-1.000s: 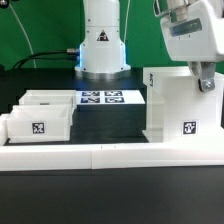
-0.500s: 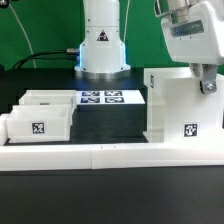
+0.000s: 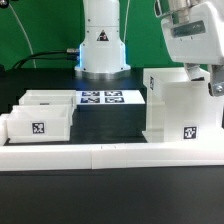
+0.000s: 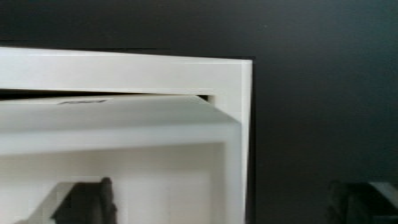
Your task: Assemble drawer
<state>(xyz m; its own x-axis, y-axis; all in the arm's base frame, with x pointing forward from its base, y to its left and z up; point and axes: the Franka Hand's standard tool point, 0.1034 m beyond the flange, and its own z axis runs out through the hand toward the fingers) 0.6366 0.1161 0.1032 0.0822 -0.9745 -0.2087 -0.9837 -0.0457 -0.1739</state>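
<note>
The drawer shell (image 3: 180, 105) stands just beside the marker board (image 3: 100, 98), on the exterior view's right. It is likely light, stiff, slick plastic. The gripper (image 3: 213, 88), spread wide, straddles its thin wall, the sensible hold.

The gripper (image 3: 213, 88) now sits where it did a second ago, but with its jaws wider open. Its visible finger hangs by the right end of the large box's (image 3: 172, 105) top edge, where before it was farther in along that edge. The tag (image 3: 188, 131) on the box's near face seems slightly lower.
</note>
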